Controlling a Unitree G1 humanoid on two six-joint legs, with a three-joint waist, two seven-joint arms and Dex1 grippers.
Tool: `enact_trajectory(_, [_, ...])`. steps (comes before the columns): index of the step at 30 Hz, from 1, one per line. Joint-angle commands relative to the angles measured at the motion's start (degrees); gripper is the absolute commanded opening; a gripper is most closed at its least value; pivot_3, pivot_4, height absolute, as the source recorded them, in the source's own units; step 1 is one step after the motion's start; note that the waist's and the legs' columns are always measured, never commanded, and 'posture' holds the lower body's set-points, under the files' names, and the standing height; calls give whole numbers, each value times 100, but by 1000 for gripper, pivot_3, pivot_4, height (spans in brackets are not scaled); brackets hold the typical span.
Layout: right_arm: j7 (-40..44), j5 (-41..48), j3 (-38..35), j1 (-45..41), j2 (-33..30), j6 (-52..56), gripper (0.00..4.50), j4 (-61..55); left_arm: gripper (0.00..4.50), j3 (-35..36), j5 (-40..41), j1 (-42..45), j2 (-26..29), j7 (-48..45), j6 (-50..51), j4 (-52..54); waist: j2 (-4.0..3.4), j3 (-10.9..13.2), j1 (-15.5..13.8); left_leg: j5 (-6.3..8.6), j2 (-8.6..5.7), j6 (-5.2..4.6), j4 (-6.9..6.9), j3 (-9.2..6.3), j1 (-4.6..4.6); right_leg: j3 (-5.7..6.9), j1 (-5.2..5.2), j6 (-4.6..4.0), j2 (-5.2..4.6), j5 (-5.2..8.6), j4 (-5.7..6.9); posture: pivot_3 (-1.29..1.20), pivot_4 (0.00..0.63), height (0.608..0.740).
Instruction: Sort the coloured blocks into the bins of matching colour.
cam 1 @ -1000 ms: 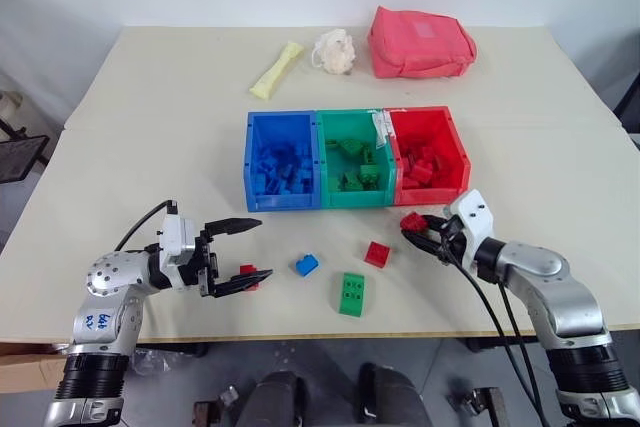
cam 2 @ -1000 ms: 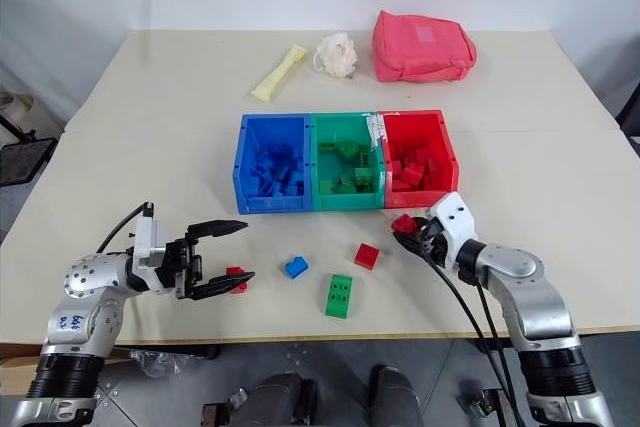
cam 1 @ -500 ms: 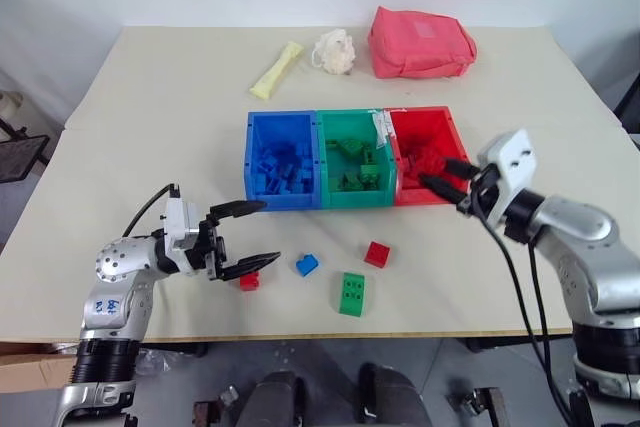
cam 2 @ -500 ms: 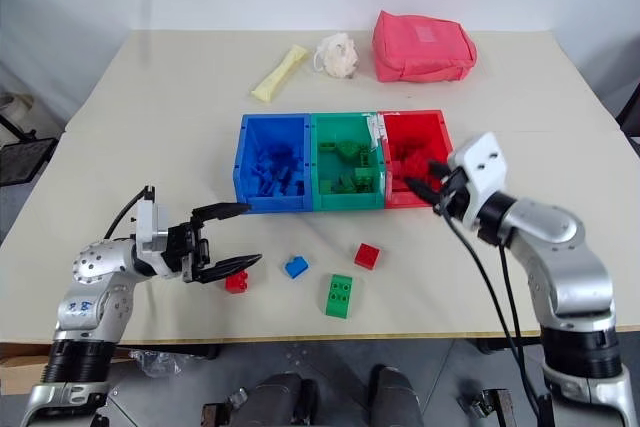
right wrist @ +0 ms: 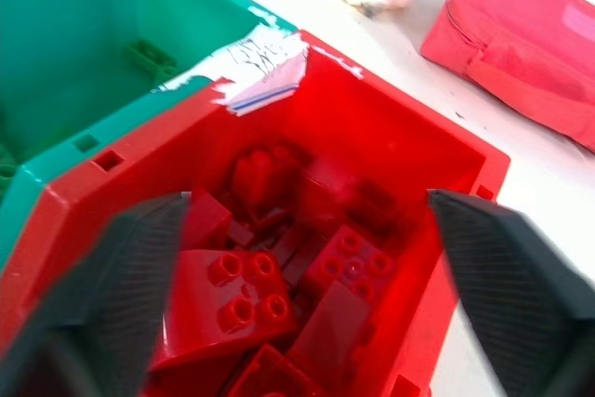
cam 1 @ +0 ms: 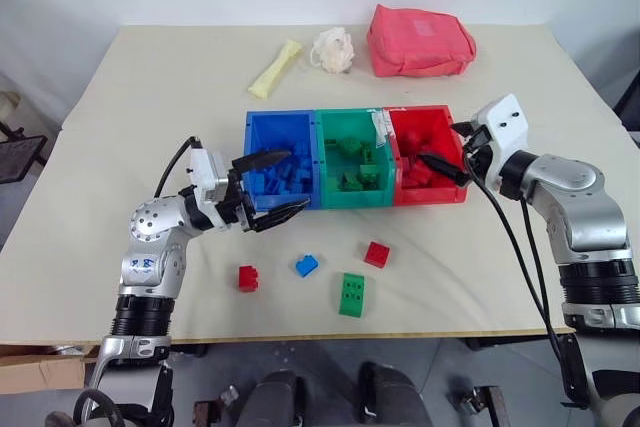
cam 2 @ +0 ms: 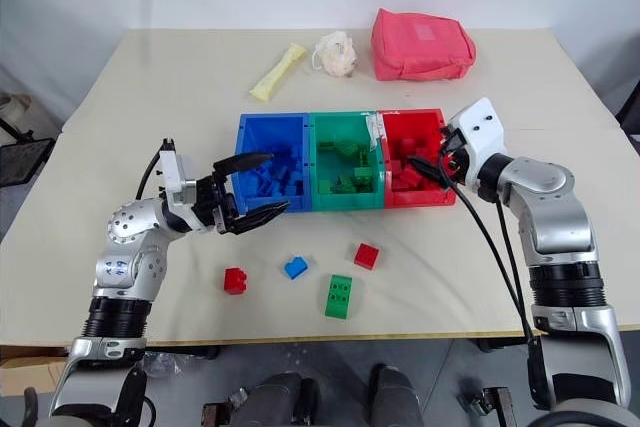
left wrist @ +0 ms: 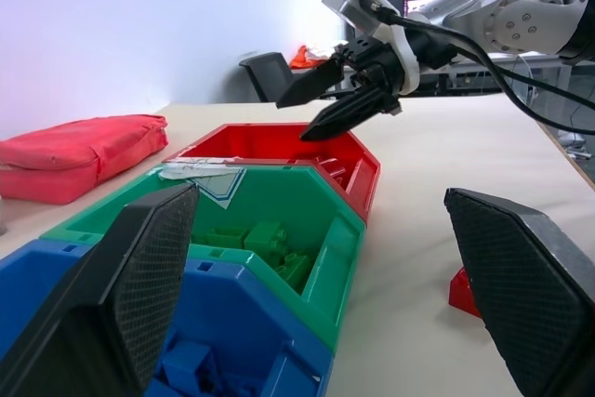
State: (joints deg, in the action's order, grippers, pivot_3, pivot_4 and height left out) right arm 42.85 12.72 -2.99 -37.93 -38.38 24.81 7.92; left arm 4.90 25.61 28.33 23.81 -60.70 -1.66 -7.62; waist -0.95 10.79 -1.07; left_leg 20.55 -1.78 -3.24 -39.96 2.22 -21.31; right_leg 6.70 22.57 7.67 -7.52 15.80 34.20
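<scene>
The bins stand joined mid-table: blue (cam 1: 283, 199), green (cam 1: 352, 197) and red (cam 1: 432, 193), each holding blocks of its own colour. Loose on the table in front lie a red block (cam 1: 248, 278), a blue block (cam 1: 306, 265), another red block (cam 1: 377, 253) and a larger green block (cam 1: 352, 294). My left gripper (cam 1: 297, 179) is open and empty, raised at the blue bin's front left corner. My right gripper (cam 1: 440, 144) hangs open over the red bin, its fingers (right wrist: 130, 267) spread wide above the red blocks (right wrist: 242, 295) inside.
At the back of the table lie a pink-red pouch (cam 1: 420, 42), a white puff (cam 1: 334, 50) and a pale yellow strip (cam 1: 276, 69). A white label (cam 1: 381, 129) sits on the rim between the green and red bins. The table's front edge runs just below the loose blocks.
My right gripper carried a red block up from the table to over the red bin and opened; its fingers are now empty. My left gripper rose from beside the left red block toward the blue bin.
</scene>
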Motion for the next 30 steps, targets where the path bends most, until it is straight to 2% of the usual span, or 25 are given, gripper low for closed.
enact_trajectory(1, [306, 203, -207, 196, -258, -76, 4440, -644, 4500, 62, 15, -89, 134, 54, 78, 134, 0, 0, -15, 0, 0, 0, -1, -1, 0, 0, 0, 0, 0, 0, 0, 0, 150, 740])
enact_trajectory(3, [395, 266, -238, 312, -301, -70, 4440, -812, 4500, 79, 51, -130, 170, 47, 115, 175, 0, 0, -15, 0, 1, 0, -1, -3, 0, 0, -1, 0, 0, 0, 0, 0, 150, 740])
enact_trajectory(9, [1157, 842, -516, 1221, -696, -36, 4440, -1766, 4500, 153, 142, -597, 840, -582, 310, 214, -1, 0, -18, 0, 3, 1, 2, -5, 0, 2, -1, 0, 2, 0, -3, 0, 150, 740])
enact_trajectory(13, [1860, 1189, -762, 1997, -1170, -40, 4440, -2140, 4500, 342, 298, -810, 1157, -917, 386, 96, 0, 0, -48, 0, 1, -1, -8, -7, 2, -1, -11, 1, -2, -1, -8, 0, 150, 740])
enact_trajectory(17, [2414, 1466, -1189, 2794, -1552, -113, 4440, -2185, 4500, 526, 372, -987, 1311, -1198, 212, -91, 0, 0, -38, 0, 0, 0, -1, -9, 2, 1, -11, 1, -3, -1, -12, 0, 150, 740])
enact_trajectory(22, [2944, 1370, -1560, 3547, -2014, -341, 4440, -2090, 4500, 666, 482, -1220, 1477, -1584, 188, -187, 0, 1, -33, 0, 2, 0, -1, -3, 6, -4, -12, 1, -4, -1, -12, 0, 150, 740])
enact_trajectory(26, [3007, 1340, -1616, 3675, -2159, -405, 4440, -2029, 4500, 749, 523, -1267, 1492, -1709, 152, -219, 1, 1, -32, 0, 3, 0, -3, -5, 6, -10, -14, 1, -8, -1, -15, 0, 150, 740])
enact_trajectory(30, [2894, 1357, -1257, 3414, -2066, -286, 4440, -2231, 4500, 734, 585, -1356, 1500, -1858, 235, -100, 0, 1, -25, 1, 4, 1, -2, -6, 8, -25, -12, 1, -12, -1, -14, 0, 150, 740])
